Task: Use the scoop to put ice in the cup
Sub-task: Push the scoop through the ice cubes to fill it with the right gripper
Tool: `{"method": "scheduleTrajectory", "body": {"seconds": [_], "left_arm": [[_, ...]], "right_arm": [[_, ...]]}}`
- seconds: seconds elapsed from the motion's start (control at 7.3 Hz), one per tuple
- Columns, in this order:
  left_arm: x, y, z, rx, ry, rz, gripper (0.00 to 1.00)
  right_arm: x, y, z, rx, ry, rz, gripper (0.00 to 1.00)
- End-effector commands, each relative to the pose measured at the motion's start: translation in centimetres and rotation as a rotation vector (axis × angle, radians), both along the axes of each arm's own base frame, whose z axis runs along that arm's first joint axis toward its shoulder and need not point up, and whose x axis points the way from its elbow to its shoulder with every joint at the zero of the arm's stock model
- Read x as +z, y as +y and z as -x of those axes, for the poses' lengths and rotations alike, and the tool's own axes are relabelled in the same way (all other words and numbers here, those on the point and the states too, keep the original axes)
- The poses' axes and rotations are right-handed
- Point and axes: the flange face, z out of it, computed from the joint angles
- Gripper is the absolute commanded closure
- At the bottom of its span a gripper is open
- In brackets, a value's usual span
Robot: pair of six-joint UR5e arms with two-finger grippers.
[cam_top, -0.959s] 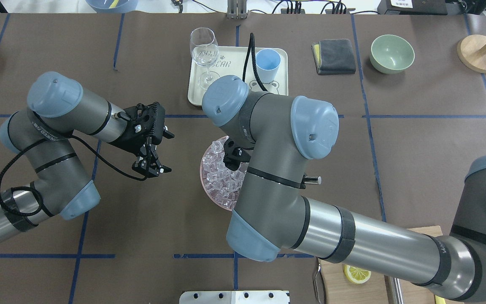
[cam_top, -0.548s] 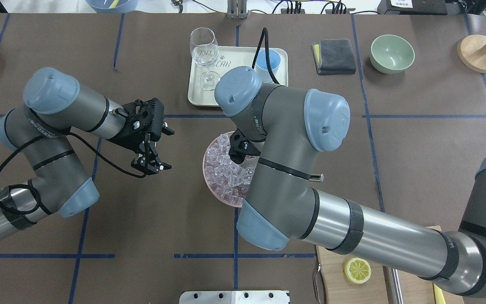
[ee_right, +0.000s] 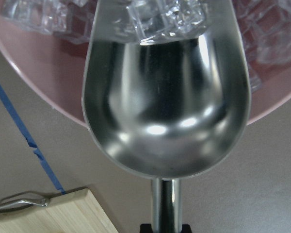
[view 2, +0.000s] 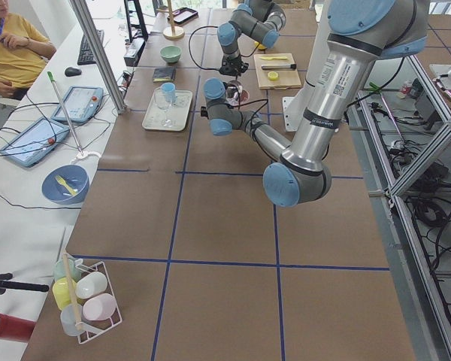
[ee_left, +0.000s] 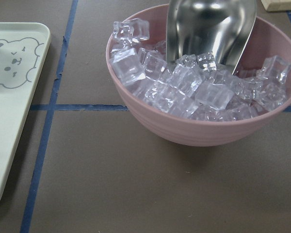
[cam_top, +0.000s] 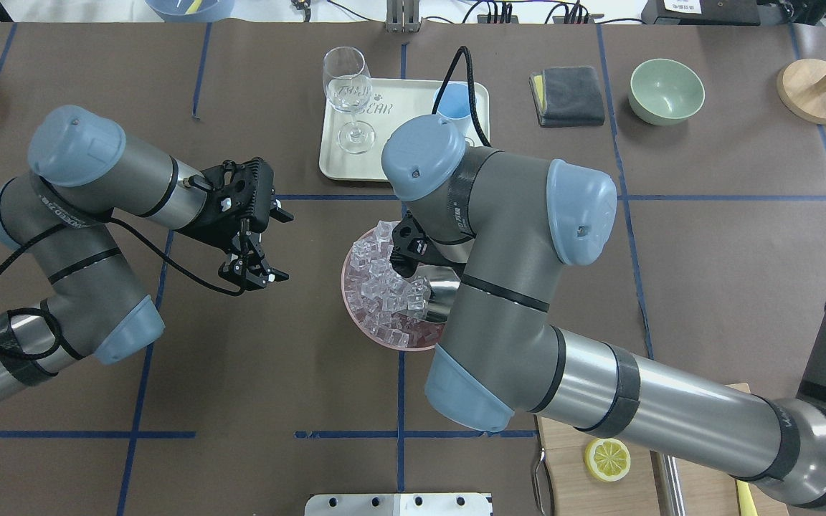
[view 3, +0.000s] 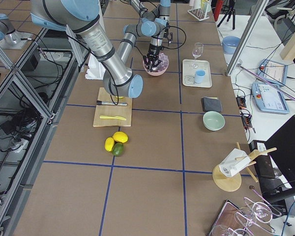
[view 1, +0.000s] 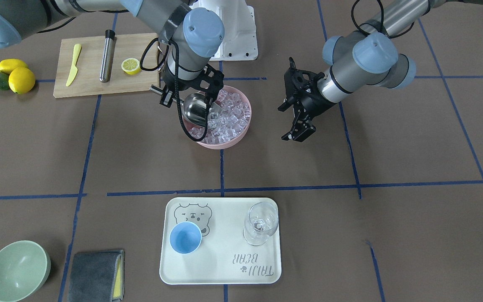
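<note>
Tabletop — scoop across bowl rim

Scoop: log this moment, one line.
right gripper: shut on scoop | scoop: tip in ice | left gripper: open | cup: empty on tray

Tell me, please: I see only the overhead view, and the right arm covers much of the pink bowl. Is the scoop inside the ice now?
Observer: Yes. The left wrist view shows the scoop with its front edge pushed into the ice in the pink bowl.
Operator: Has it any ice in it?
Observer: Only a few cubes at its mouth; in the right wrist view the trough behind them is bare.
Operator: And the cup? I see only part of it.
Observer: In the front view the cup stands empty on the tray.
</note>
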Motion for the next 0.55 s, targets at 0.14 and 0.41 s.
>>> {"method": "scheduleTrajectory", "body": {"seconds": [0.14, 0.41], "left_arm": [[-0.1, 0.0, 0.1, 0.000, 0.001, -0.002, 0.00], [-0.1, -0.1, 0.2, -0.003, 0.001, -0.002, 0.00]], "right_arm": [[0.1, 1.7, 1.1, 0.027, -0.033, 0.001, 1.00], [0.1, 2.1, 0.3, 0.027, -0.036, -0.003, 1.00]]}}
